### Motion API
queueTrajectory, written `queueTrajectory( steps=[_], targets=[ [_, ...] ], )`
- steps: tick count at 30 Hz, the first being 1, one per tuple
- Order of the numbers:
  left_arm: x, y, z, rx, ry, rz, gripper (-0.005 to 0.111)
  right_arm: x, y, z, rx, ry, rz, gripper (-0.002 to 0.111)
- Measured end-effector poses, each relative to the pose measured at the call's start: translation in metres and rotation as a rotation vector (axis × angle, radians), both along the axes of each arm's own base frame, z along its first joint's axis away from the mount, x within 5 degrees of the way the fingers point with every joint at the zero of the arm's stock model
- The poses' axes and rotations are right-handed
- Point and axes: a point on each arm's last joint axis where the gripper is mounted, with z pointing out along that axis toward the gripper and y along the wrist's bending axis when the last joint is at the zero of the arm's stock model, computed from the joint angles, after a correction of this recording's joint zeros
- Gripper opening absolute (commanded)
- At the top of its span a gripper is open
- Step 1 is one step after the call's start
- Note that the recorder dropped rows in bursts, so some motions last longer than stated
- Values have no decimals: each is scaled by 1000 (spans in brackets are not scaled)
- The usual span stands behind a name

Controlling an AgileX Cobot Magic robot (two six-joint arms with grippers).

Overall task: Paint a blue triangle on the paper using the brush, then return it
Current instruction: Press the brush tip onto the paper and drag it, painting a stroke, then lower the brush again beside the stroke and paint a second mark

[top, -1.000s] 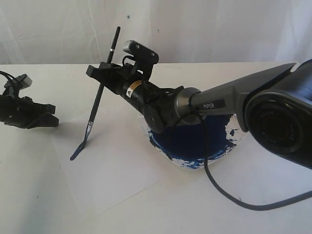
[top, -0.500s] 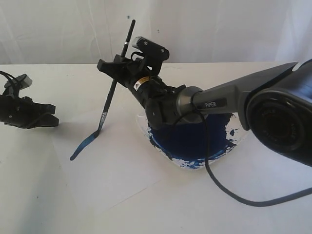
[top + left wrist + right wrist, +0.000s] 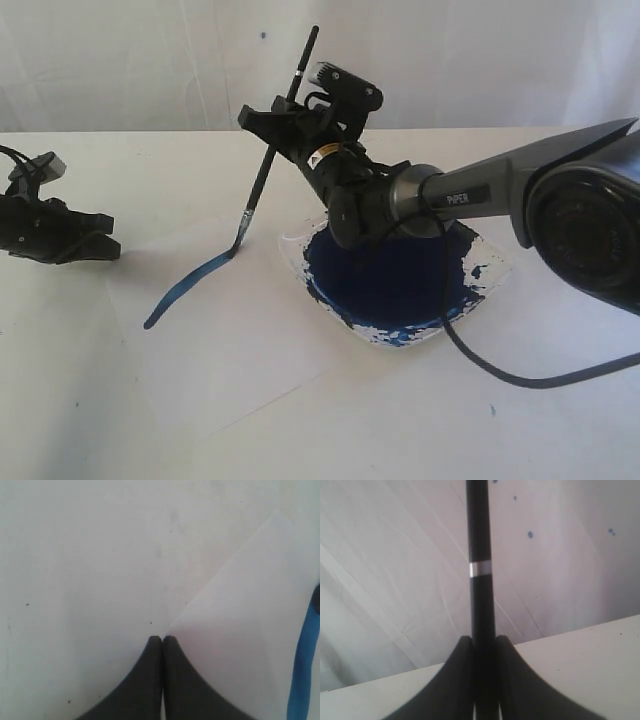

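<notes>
Right gripper (image 3: 272, 124): fingers clamped on the black handle of the brush (image 3: 262, 178), well above the ferrule. The right wrist view shows the handle pinched between the two fingers, rising straight out of them.

Change over the last second: the brush travelled rightward and slightly farther across the paper (image 3: 225, 345), with its bristles dragging. A second ago only a shorter stroke lay under the tip. Now the blue stroke (image 3: 185, 288) ran as one slanted line from its near-left end up to the bristles, which still rested on the sheet at the stroke's far-right end — just beside the left rim of the paint dish (image 3: 487, 272). The handle's lean also grew, with its top tipped more to the right.

Left gripper (image 3: 161, 641): fingers together, holding nothing, parked on the worktop (image 3: 70, 400) at the left and unmoved. In its wrist view the tips sat just beside the paper's edge — contact with the sheet could not be judged.

Reading: one side of the triangle looked close to laid down, with no second or third side visible yet. The stroke's end sat close to the dish, so the next side would probably need a change of direction there. Returning the brush was not yet due.
</notes>
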Motion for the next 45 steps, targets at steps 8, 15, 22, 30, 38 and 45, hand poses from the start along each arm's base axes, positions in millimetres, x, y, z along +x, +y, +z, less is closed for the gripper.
queueTrajectory(
  steps=[8, 15, 22, 30, 38, 45],
  targets=[
    [0, 0, 0, 0, 0, 0, 0, 0, 0, 2, 34, 2, 4, 0],
    [0, 0, 0, 0, 0, 0, 0, -9, 3, 46, 85, -49, 66, 0],
    [0, 0, 0, 0, 0, 0, 0, -31, 18, 70, 90, -18, 328, 0],
    [0, 0, 0, 0, 0, 0, 0, -46, 28, 65, -6, -9, 522, 0],
    [0, 0, 0, 0, 0, 0, 0, -54, 32, 56, -72, 73, 624, 0],
    [0, 0, 0, 0, 0, 0, 0, -56, 31, 45, -190, 132, 635, 0]
  ],
)
